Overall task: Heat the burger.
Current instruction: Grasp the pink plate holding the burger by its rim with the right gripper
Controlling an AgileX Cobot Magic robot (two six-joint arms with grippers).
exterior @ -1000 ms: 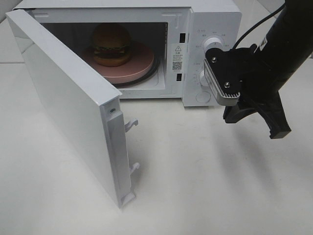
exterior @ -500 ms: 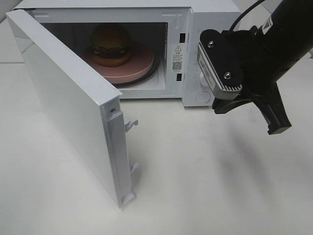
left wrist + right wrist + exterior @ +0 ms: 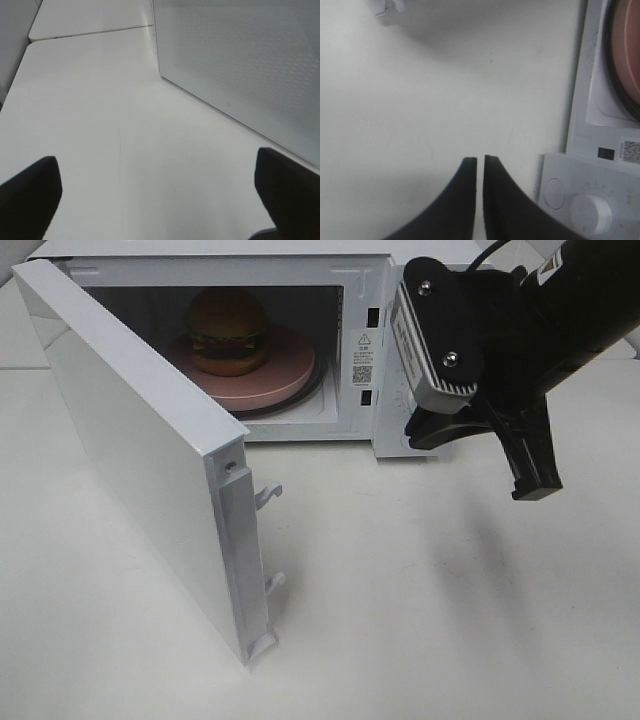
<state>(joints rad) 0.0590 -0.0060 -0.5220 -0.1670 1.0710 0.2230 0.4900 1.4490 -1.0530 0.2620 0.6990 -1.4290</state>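
Note:
The burger (image 3: 228, 332) stands upright on a round pink plate (image 3: 285, 370) inside the white microwave (image 3: 440, 260), whose door (image 3: 140, 440) hangs wide open to the left. My right gripper (image 3: 533, 485) hovers in front of the control panel, fingers pointing down at the table and hiding the knobs. In the right wrist view its fingertips (image 3: 480, 160) are almost touching, with nothing between them, beside a white knob (image 3: 590, 212) and the plate's edge (image 3: 627, 55). My left gripper (image 3: 156, 156) is open and empty over bare table, near the door's dotted face (image 3: 240, 65).
The open door reaches well out over the table's left front, its latch hooks (image 3: 268, 495) sticking out of its free edge. White tabletop (image 3: 420, 620) spreads in front of the microwave. A seam between two tables (image 3: 90, 32) shows in the left wrist view.
My right arm has risen and shifted left, from beside the control panel to directly in front of it. The burger, plate and door have not moved.

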